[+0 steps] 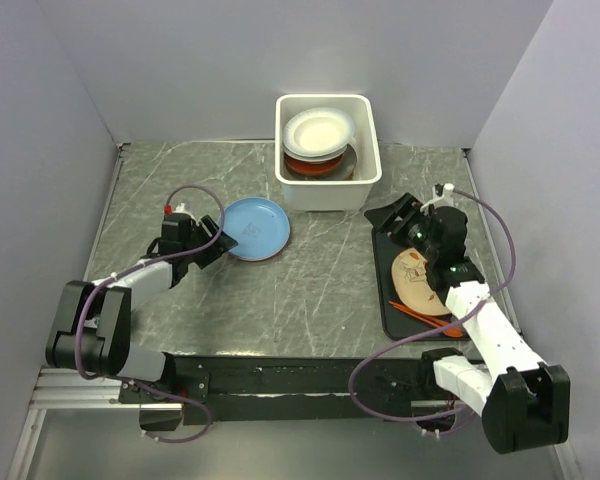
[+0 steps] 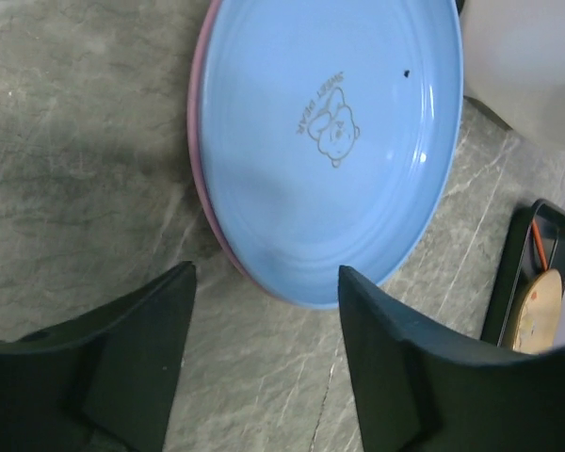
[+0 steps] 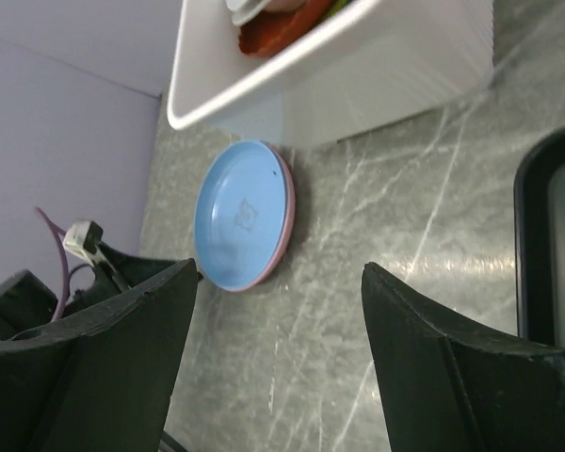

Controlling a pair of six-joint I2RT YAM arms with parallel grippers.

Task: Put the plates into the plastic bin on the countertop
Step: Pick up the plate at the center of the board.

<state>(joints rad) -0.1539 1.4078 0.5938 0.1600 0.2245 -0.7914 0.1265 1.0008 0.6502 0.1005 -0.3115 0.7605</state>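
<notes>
The pink plate (image 2: 195, 151) is almost wholly hidden under the blue plate (image 1: 256, 228); only a thin strip of its rim is seen along one side. This stack lies on the countertop (image 1: 310, 290), to the left of the plastic bin (image 1: 372, 170) and apart from it. Inside the bin a white plate (image 1: 320, 130) is seen on top of a red-brown plate (image 1: 310, 167); a grey plate shows beneath them. The left gripper (image 1: 216, 240) is held at the stack's near-left edge, fingers spread and nothing clamped; whether the rim is touched cannot be told. The right gripper (image 1: 400, 213) is held open and empty over the far end of the black tray (image 1: 385, 265), where a cream plate (image 1: 415, 280) is partly blocked by the arm. Bare countertop is left between stack and tray.
</notes>
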